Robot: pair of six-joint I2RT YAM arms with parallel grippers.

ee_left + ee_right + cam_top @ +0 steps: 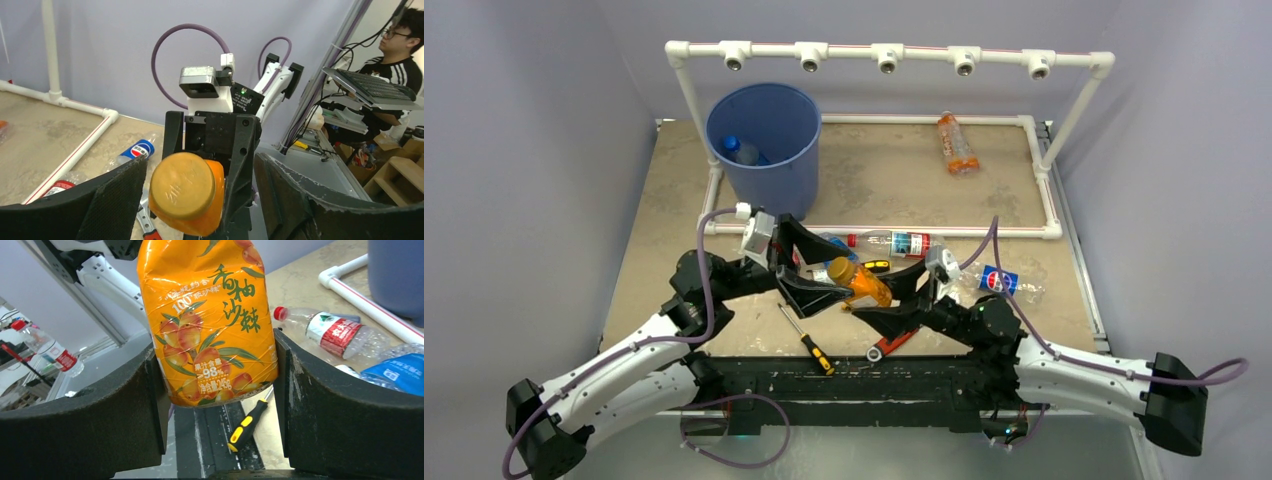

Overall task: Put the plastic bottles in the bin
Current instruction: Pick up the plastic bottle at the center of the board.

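1. Orange plastic sits at the centre of things: the orange bottle [210, 325] hangs between the two arms, off the table, its cap turned toward the left arm.
2. We see the right gripper [217, 390] clamped on the bottle's lower end, with both pads pressed against the printed wrap.
3. The left gripper [200, 195] stands with its jaws apart, one on each side of the cap. From its wrist camera we see a gap on both sides, so it grips nothing.
4. We read this as a handover. The bin [769, 175] stands at the far left, on the left arm's side, so that arm is better placed to drop the bottle in.
5. The bottle's neck end lies between the left jaws, and its base end lies between the right ones.
6. The bin already holds a blue-capped bottle [739, 150]. A clear bottle [889, 242], a Pepsi bottle [1002, 282] and a far bottle [957, 143] lie on the table.
7. We judge the left jaws must close firmly on the neck before the right pair lets go, or the bottle may drop.
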